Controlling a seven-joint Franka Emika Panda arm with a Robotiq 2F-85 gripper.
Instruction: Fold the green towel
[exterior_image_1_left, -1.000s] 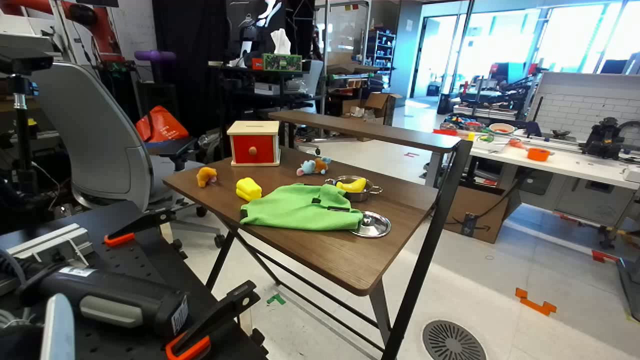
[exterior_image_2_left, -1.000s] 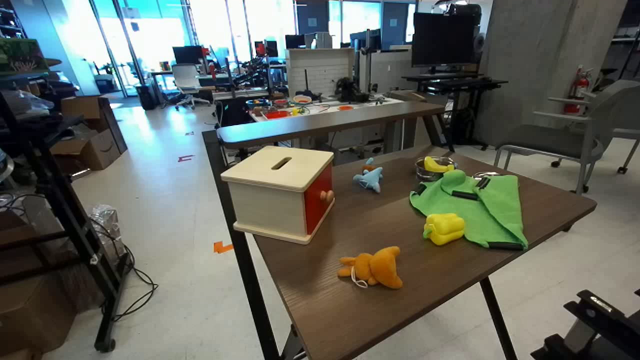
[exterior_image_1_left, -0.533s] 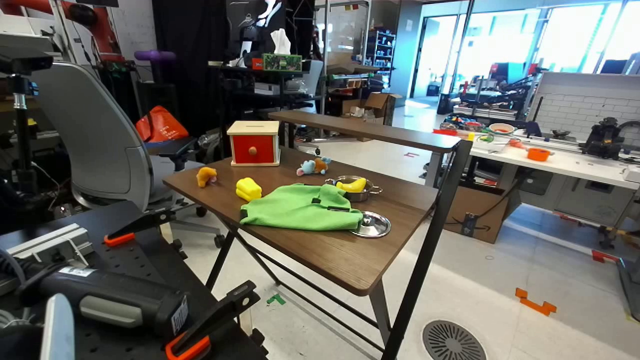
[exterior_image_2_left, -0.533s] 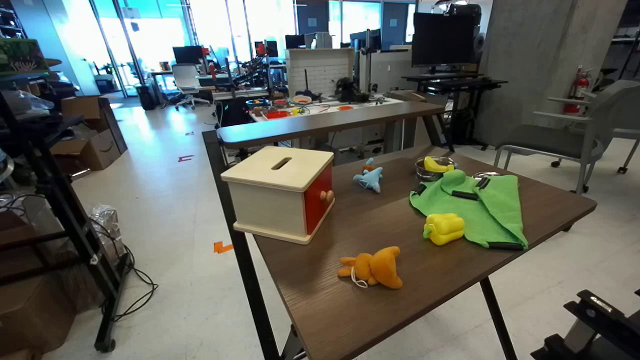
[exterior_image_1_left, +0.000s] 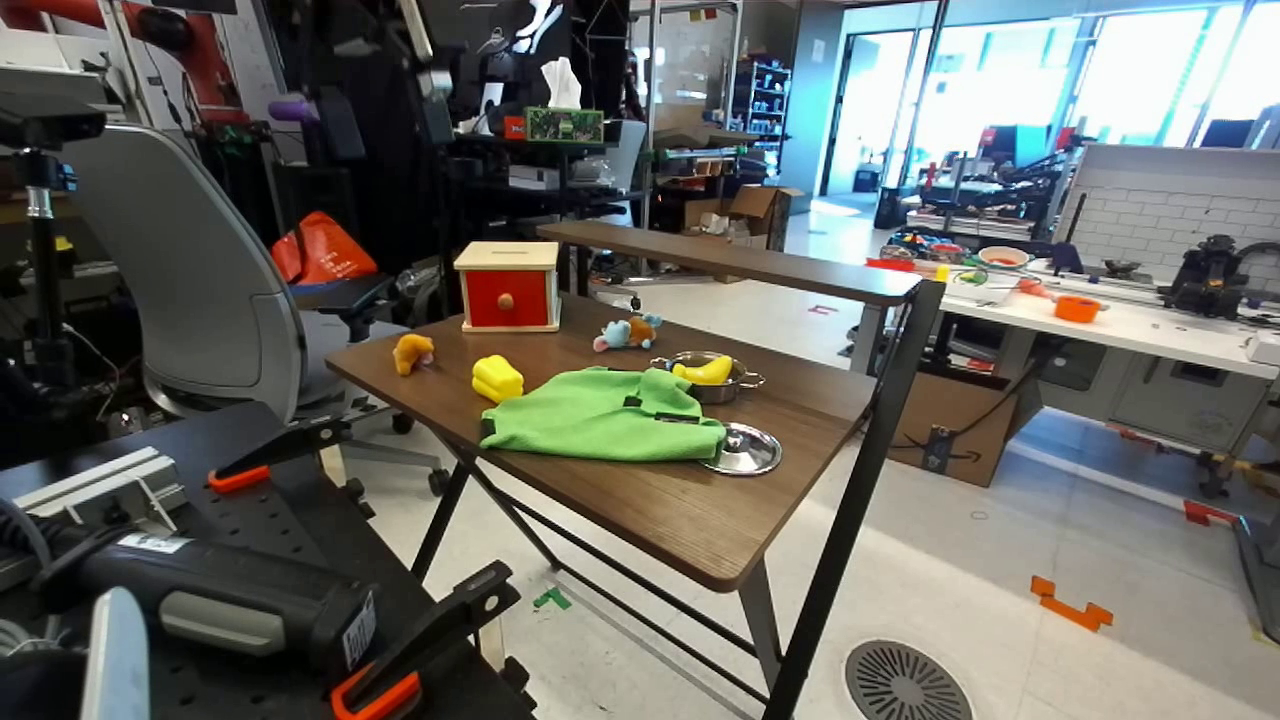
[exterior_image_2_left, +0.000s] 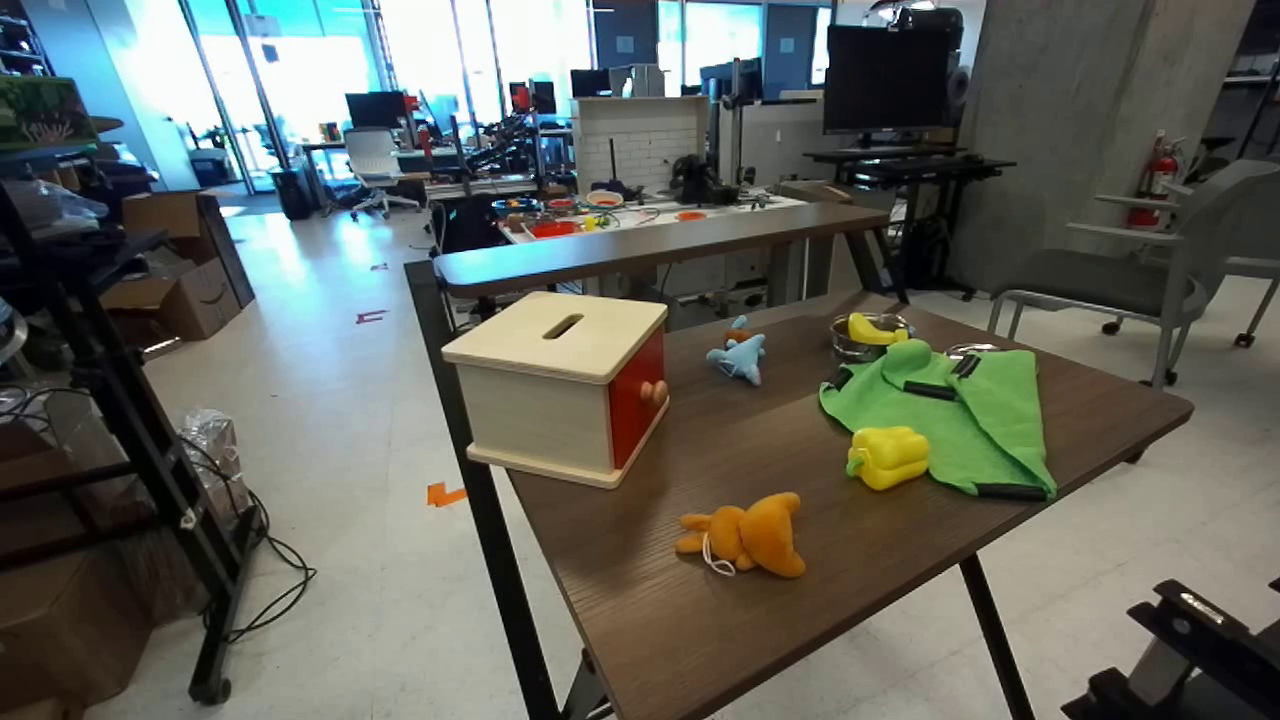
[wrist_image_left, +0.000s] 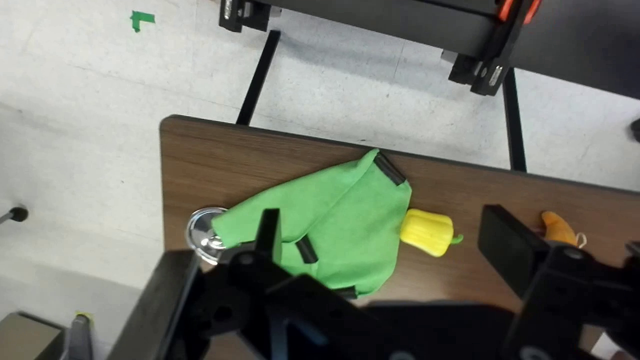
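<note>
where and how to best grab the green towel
Probably the black-banded corner by the edge of the table, pinched from above: the green towel looks flat there, away from the lid that its other end overlaps. Keep the open tool clear of the nearby yellow pepper.

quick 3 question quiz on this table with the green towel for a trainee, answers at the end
1. True or false: part of the green towel lies over the metal lid.
2. Fill in the blank: the metal pot holds a yellow ____.
3. In the wrist view, the gripper is:
a) shut on the green towel
b) open
c) shut, holding nothing

Key: 1: true; 2: banana; 3: b
</note>
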